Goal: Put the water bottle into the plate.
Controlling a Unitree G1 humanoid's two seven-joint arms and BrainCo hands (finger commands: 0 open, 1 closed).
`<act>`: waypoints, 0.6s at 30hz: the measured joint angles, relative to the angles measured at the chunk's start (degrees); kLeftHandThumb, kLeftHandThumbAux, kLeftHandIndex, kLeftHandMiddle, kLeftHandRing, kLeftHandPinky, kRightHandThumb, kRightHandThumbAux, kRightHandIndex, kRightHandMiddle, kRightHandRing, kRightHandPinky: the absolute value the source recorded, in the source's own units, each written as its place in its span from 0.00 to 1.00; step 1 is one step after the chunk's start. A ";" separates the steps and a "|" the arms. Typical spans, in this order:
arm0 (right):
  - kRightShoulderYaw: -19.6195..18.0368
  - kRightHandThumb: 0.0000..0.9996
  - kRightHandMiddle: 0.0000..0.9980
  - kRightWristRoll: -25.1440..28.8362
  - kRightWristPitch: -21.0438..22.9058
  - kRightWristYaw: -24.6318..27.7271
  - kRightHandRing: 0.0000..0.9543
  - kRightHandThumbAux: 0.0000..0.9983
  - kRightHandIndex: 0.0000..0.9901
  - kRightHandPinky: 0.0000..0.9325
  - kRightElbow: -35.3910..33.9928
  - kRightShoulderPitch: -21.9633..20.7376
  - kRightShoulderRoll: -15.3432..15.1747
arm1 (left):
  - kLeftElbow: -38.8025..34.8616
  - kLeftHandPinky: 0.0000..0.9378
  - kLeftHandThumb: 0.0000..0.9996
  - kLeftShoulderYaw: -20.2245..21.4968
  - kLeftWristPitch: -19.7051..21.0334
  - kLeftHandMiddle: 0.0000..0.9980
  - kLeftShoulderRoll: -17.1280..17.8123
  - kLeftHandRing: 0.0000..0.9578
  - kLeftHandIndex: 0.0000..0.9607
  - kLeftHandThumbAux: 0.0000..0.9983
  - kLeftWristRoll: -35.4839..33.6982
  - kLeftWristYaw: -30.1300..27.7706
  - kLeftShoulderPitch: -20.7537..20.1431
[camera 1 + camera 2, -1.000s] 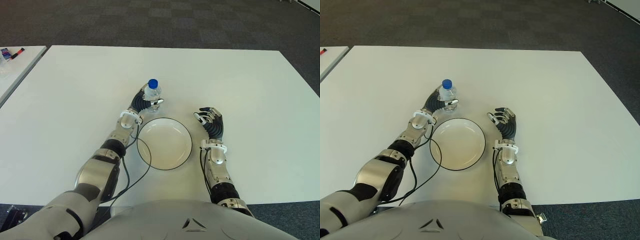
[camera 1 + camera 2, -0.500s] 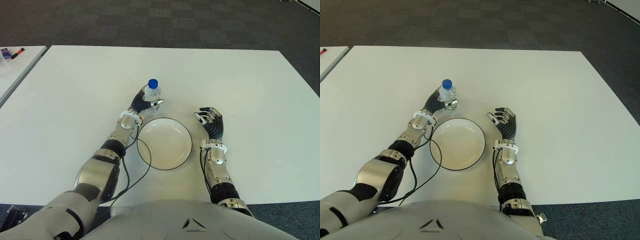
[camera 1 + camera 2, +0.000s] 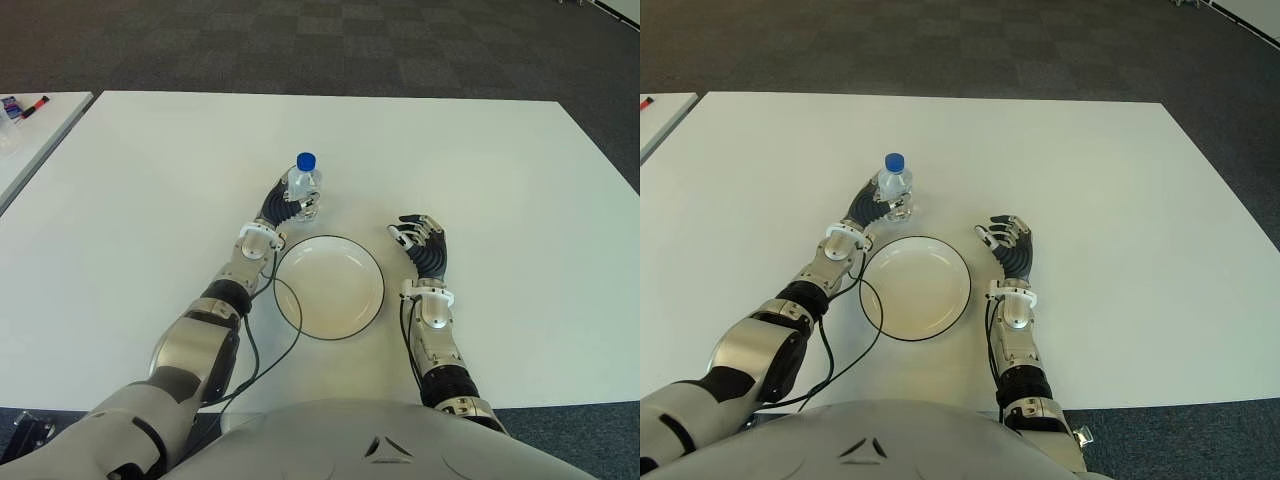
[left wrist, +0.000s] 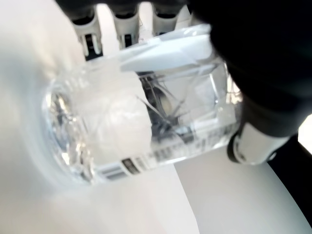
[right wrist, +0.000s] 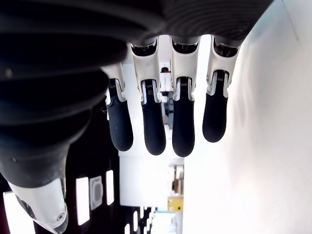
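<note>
Here the left hand [image 3: 278, 208] grasps the clear plastic water bottle with a blue cap [image 3: 303, 188], upright just beyond the round white black-rimmed plate [image 3: 329, 287]. The right hand [image 3: 421, 243], fingers relaxed, shows right of the plate. A loose grip could let the bottle topple when lifted over the rim.

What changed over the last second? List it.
The bottle, gripped in the left hand, moved slightly up the view, away from the plate, as the fingers closed. The thumb curled in round the bottle. The plate and the right hand, open beside its right rim, stayed put.
</note>
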 measured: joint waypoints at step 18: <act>-0.06 0.70 0.42 0.03 -0.12 0.00 0.45 0.72 0.42 0.47 0.12 -0.05 0.08 | 0.01 0.42 0.87 -0.37 -0.11 0.35 -0.64 0.40 0.24 0.49 3.33 10.37 0.77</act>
